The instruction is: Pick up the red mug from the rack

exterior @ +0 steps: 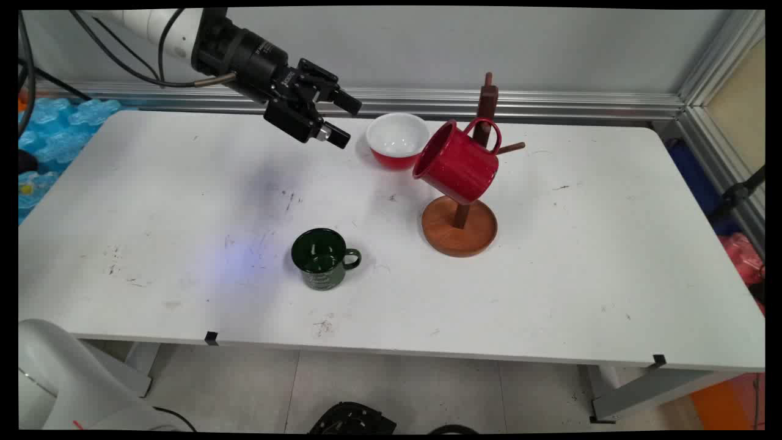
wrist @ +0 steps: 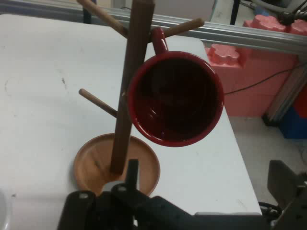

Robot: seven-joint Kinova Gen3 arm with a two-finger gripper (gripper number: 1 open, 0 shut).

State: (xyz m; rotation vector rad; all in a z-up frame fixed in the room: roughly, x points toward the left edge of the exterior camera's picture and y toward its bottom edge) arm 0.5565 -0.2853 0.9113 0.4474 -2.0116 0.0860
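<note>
We find the gripper [exterior: 342,120] raised above the far left-centre of the white table [exterior: 550,293], its jaws spread and holding nothing, pointing toward the red mug [exterior: 457,165]. That mug hangs by its handle from a peg of the wooden mug tree [exterior: 459,226], tilted, mouth toward the gripper (in the hand view we look straight into the red mug [wrist: 175,98], with the tree's post [wrist: 132,86] just left of it). A red bowl [exterior: 397,140] with a white inside sits just beside the mug, between it and the gripper. A dark green mug [exterior: 322,258] stands upright nearer the front edge, well apart from the gripper.
</note>
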